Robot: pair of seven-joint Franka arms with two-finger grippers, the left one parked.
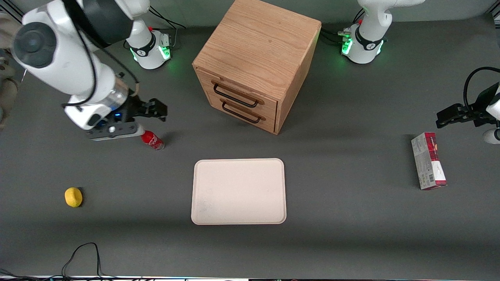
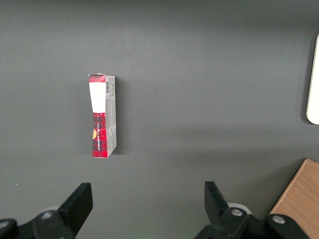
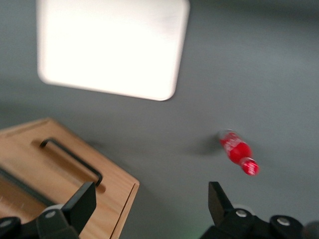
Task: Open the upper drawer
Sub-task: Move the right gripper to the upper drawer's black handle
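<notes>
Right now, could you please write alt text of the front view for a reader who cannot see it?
A boxy light oak cabinet stands with its upper drawer shut, and the right arm's gripper hangs apart from it, jaws open, above a small red bottle. Nearer the camera lie a beige rectangular tray and a yellow ball.

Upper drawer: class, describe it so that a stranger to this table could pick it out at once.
Find the boxy oak cabinet, the tallest thing on the grey table. Its front holds two shallow drawers, each with a black wire handle. The upper drawer is the one just under the cabinet's top, above its twin; both are shut. The right arm's open claw hangs off toward the working arm's end, above a red bottle.
</notes>
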